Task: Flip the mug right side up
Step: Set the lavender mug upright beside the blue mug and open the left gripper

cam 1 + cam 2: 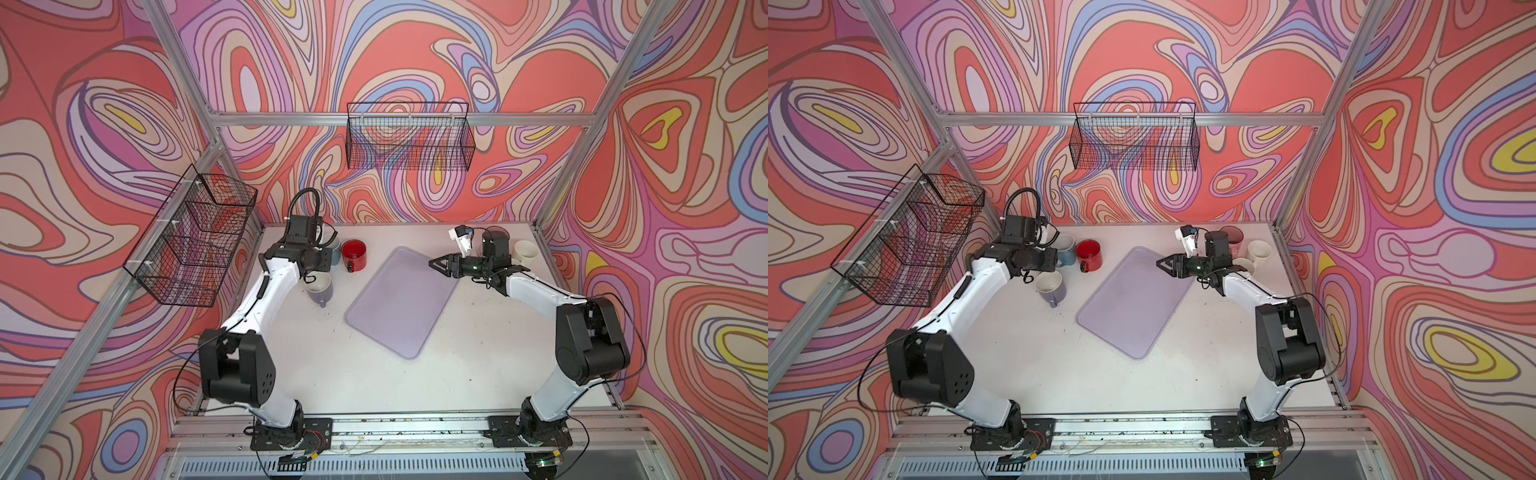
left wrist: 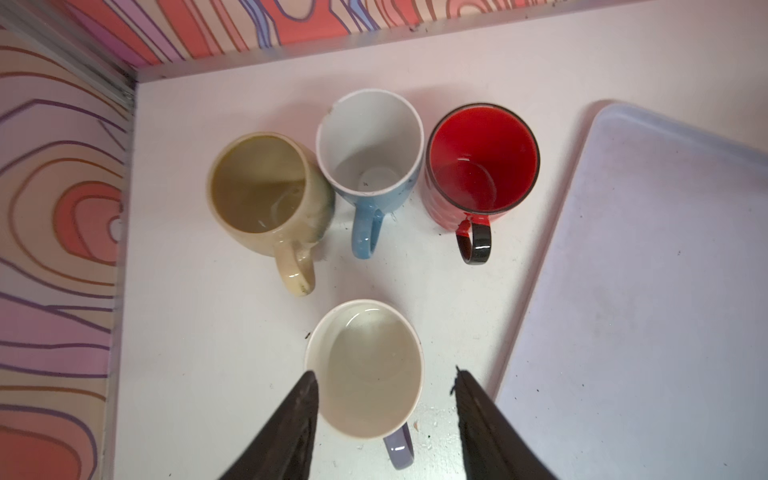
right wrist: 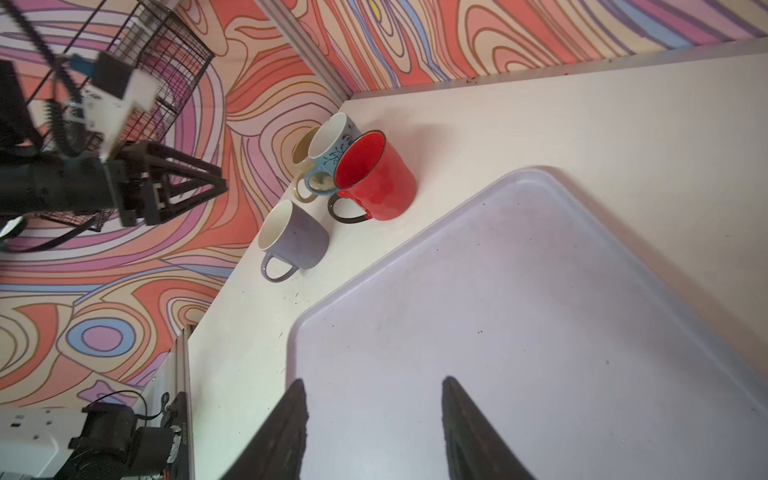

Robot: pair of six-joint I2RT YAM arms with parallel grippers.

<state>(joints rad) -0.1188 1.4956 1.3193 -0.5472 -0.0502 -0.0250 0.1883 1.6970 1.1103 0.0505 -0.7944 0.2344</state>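
Three other mugs stand upright in a tight row behind the task's mug, toward the back wall. A red mug [image 2: 482, 162] with a black handle is nearest the tray. A blue mug [image 2: 370, 149] with a white inside is in the middle. A beige mug [image 2: 262, 187] touches the blue one on its far side. In both top views the left arm's wrist covers most of this row, so only the red mug [image 1: 354, 251] shows whole. The lilac tray [image 1: 399, 299] lies empty and askew at the centre of the white table [image 1: 374, 374], and its long edge runs close beside the mugs. At the upper right of the table, cream mugs [image 1: 1258, 251] sit partly hidden behind the right arm. Two black wire baskets hang on the walls, one [image 1: 409, 137] at the upper centre and one [image 1: 191, 237] at the left.

The purple mug [image 1: 320, 289] stands left of centre in both top views, between the row and the frame's lower edge and just left of the tray. It is right side up — the cream inside faces the ceiling and nothing is in it [image 2: 365, 370]. Its handle points toward the lower edge of the top views.

The left gripper [image 2: 384, 376] hangs over it with its jaws apart. One fingertip [image 2: 307, 395] overlaps the rim's edge, and the other stands clear of the mug. The right gripper [image 3: 374, 382] is over the tray's upper right edge — jaws apart, nothing between them.
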